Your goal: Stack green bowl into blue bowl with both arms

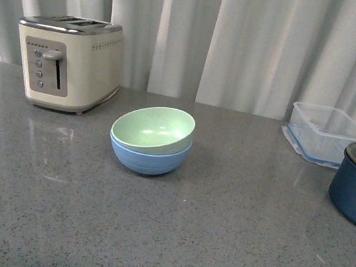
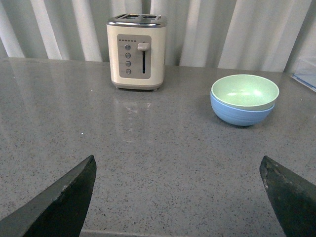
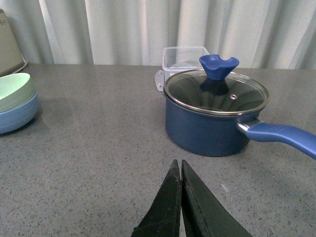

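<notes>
The pale green bowl [image 1: 152, 128] sits nested inside the light blue bowl [image 1: 149, 157] in the middle of the grey counter, slightly tilted. Both also show in the left wrist view, green bowl [image 2: 244, 91] over blue bowl [image 2: 241, 114], and at the edge of the right wrist view, green bowl [image 3: 15, 91] in blue bowl [image 3: 17, 114]. My left gripper [image 2: 177, 170] is open, its fingers wide apart over bare counter, well short of the bowls. My right gripper [image 3: 179, 168] is shut with nothing in it, near the pot. Neither arm shows in the front view.
A cream toaster [image 1: 67, 62] stands at the back left. At the right are a clear plastic container [image 1: 327, 133] and a dark navy pot [image 3: 212, 118] with a glass lid and a blue handle [image 3: 284, 137]. White curtains hang behind the counter.
</notes>
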You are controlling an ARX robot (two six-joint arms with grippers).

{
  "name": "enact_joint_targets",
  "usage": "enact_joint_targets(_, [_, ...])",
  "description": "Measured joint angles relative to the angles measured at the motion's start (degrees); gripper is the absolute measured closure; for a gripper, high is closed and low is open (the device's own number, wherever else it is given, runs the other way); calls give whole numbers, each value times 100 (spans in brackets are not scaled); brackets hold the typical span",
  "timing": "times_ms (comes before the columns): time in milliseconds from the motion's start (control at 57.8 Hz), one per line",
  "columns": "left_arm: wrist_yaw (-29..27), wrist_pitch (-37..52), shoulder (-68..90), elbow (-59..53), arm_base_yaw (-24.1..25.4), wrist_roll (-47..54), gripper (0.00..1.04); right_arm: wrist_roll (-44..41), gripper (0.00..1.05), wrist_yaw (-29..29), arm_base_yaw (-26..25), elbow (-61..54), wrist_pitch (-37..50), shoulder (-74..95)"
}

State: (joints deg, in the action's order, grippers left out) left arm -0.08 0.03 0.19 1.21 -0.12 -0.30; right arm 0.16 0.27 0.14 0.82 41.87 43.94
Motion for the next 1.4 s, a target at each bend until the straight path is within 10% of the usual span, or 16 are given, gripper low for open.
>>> enact_joint_targets(1402, [2,0,0,0,0,0,7,-2,104,-26,0,-50,-4151,-4343])
